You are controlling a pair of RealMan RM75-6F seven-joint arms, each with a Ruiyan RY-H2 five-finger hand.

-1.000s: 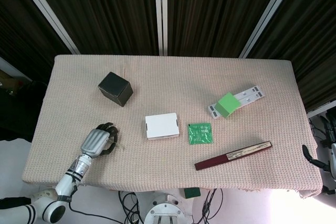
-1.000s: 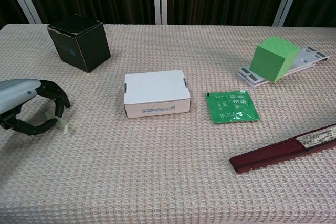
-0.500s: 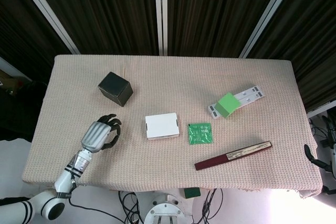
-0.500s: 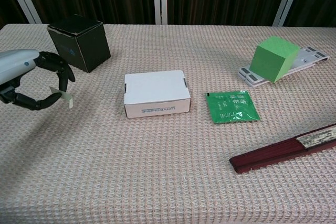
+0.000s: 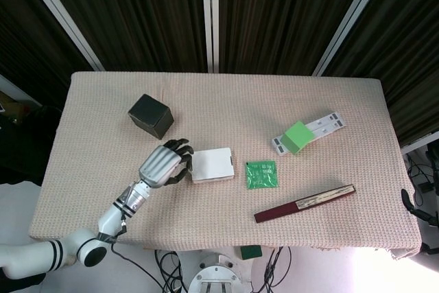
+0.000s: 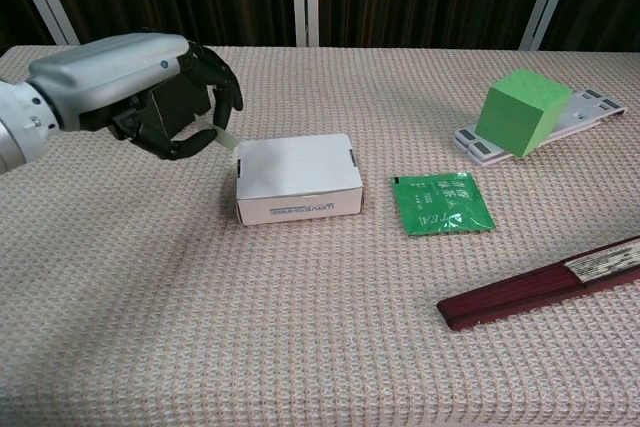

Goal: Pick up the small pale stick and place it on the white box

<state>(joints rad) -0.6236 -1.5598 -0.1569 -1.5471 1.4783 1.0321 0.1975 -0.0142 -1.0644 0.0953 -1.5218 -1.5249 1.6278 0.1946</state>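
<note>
Now, positions all taken from the white box.
White box: lies flat on the tan woven table cover, printed side toward the chest camera; nothing rests on its top.
Left hand: raised off the cover just left of the white box, fingers curled in and pinching the small pale stick; fingertips reach the box's left edge in the head view.
Small pale stick: held in the left hand, its free end poking out over the box's upper left corner; whether it touches the box cannot be told.
Right hand: partly seen at the right edge of the head view.
Black cube: beyond and left of the white box, largely hidden behind the left hand in the chest view.
Green tea packet: flat, just right of the white box.
Dark red folded fan: right of and nearer than the white box, lying at a slant.
Green block: far right of the white box, sitting on a white and grey strip.
</note>
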